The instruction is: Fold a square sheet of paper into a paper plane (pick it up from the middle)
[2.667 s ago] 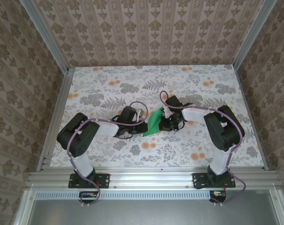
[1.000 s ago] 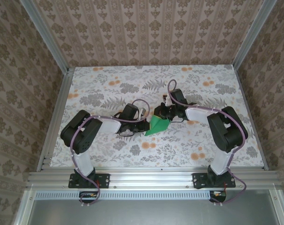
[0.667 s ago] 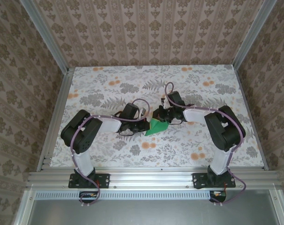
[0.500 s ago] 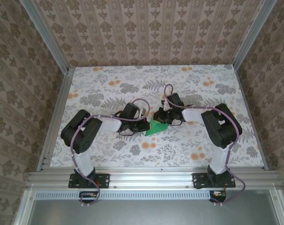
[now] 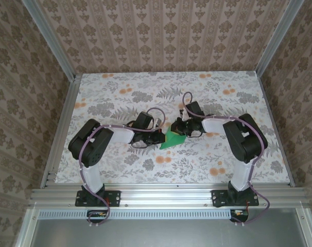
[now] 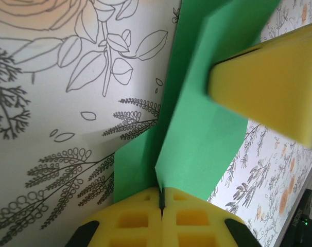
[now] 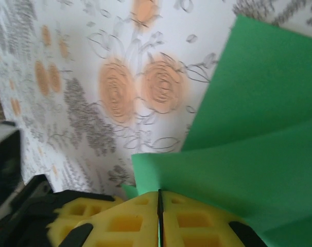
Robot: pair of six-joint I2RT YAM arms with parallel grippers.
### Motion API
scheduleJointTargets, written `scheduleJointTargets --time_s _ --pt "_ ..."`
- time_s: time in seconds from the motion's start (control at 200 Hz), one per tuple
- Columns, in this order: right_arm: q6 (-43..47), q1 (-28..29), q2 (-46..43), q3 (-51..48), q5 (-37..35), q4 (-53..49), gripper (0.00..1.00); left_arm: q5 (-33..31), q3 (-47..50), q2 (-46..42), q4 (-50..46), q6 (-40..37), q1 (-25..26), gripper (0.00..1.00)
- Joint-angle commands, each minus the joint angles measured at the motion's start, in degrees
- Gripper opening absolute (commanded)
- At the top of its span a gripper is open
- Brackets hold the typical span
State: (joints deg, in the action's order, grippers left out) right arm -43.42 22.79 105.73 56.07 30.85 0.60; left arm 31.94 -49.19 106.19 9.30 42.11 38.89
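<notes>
We have the green paper (image 5: pixel 172 140) near the middle of the tabletop (image 5: pixel 109 87), between our two arms and already partly folded, with one flap lifted over a lower layer. Our left fingers (image 6: pixel 160 201) are pressed fully together, nipping an edge of the sheet in their seam. Our right fingers (image 7: pixel 159 203) are still slightly open, near a fold on the opposite side.

Once both grips close on thin paper, we judge that any pull apart could tear it. If one grip slips, the crease may run crooked. Pushing the arms together could buckle the flap and leave a stray wrinkle.
</notes>
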Motion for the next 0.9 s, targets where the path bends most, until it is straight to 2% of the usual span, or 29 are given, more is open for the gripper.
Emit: scheduleJointTargets --time_s 0.0,0.25,0.51,0.895 --pt "0.7 0.0 -4.4 0.6 -0.1 -1.7 0.11 -1.2 1.2 3.6 -8.9 -2.0 0.4 0.0" --pt "0.6 2.6 -2.1 2.2 -0.4 -3.4 0.12 -0.9 0.6 3.8 -9.6 -2.5 0.4 0.0" --pt "-1.3 5.3 0.1 -0.3 -0.3 -0.2 0.12 -0.8 -0.6 4.2 -11.2 -3.4 0.5 0.0" --pt "0.0 3.8 3.3 -4.7 -3.6 0.8 0.1 -1.2 -1.1 4.9 -12.8 -3.9 0.6 0.0"
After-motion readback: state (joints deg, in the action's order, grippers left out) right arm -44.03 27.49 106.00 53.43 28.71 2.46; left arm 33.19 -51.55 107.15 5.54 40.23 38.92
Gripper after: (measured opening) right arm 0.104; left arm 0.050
